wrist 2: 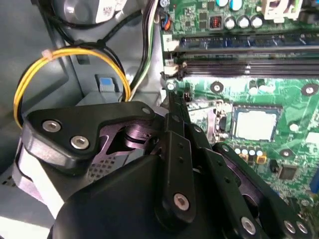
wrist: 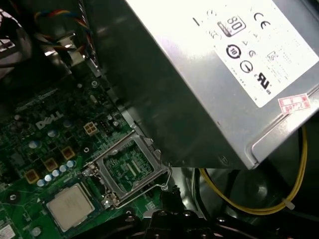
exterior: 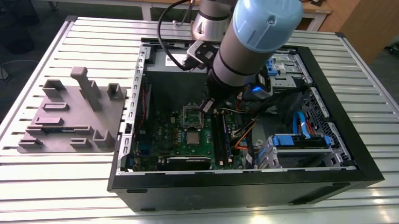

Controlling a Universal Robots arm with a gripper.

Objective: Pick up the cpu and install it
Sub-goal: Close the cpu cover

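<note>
Cpu (exterior: 194, 138), a small silver square, lies flat on the green circuit board (exterior: 160, 136) near the middle of the exterior view, just below the open socket frame (exterior: 192, 116) and seated in its socket. The gripper (exterior: 208, 107), slightly above the centre of that frame, hangs inside the black computer case (exterior: 249, 186) at the socket frame's right edge. It is closed on nothing and is apart from the cpu.
</note>
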